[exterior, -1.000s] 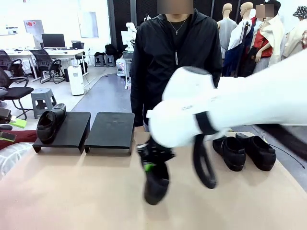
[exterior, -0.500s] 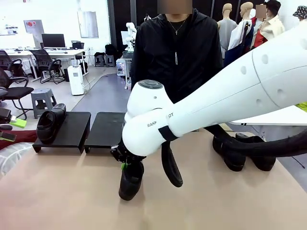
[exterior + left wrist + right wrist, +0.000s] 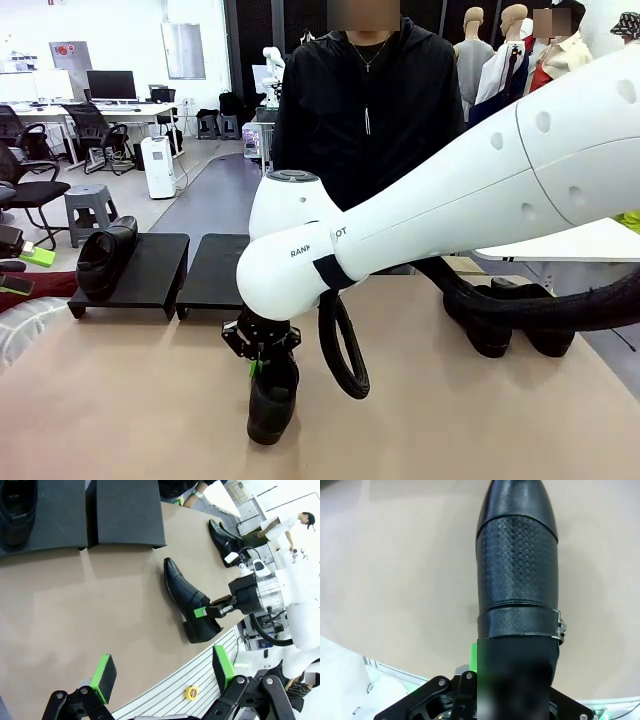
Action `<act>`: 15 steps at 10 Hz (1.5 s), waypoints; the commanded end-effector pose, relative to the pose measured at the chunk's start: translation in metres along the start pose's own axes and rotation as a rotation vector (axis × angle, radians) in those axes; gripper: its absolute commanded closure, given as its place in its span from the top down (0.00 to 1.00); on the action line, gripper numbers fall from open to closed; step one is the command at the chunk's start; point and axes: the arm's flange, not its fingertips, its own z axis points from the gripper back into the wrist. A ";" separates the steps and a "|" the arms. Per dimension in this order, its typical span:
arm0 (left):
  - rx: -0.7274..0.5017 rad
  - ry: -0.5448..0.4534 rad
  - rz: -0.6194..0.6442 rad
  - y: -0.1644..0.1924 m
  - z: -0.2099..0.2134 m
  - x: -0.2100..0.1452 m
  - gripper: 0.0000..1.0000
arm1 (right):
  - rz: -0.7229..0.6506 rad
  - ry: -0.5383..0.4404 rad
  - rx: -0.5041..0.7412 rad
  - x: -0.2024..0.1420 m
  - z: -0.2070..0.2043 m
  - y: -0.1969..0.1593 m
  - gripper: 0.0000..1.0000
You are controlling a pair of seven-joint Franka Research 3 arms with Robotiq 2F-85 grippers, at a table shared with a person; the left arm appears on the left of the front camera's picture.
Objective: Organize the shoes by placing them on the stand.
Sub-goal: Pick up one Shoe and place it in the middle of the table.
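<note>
Front: right gripper point(image 3: 262, 352) clamped on the heel of one black shoe point(image 3: 272, 400), toe hanging down, perhaps touching the table point(image 3: 120, 400), near the stand point(image 3: 215, 265); left wrist: left gripper point(image 3: 164, 669) spread wide, empty, that shoe well beyond it; right wrist: shoe runs out from between the jaws.

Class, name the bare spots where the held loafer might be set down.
The right stand is wholly bare; the left stand has room beside its loafer. Open tabletop lies before both. Crowded: the table's right side, around two loafers.
</note>
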 end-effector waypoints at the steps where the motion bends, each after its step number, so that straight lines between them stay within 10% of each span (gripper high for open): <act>1: -0.004 0.002 -0.014 0.002 0.001 -0.001 1.00 | 0.015 -0.006 0.028 0.006 0.006 0.002 0.56; 2: -0.004 0.002 -0.014 0.002 0.001 -0.001 1.00 | 0.014 -0.011 0.035 0.004 0.008 0.002 1.00; 6: -0.004 0.002 -0.014 0.002 0.001 -0.001 1.00 | 0.083 -0.072 0.203 -0.036 0.091 -0.045 1.00; 11: -0.004 0.002 -0.014 0.002 0.001 -0.001 1.00 | 0.325 -0.084 0.389 -0.154 0.247 -0.239 1.00; 15: -0.004 0.002 -0.014 0.002 0.001 -0.001 1.00 | 0.135 -0.290 0.565 -0.196 0.258 -0.406 1.00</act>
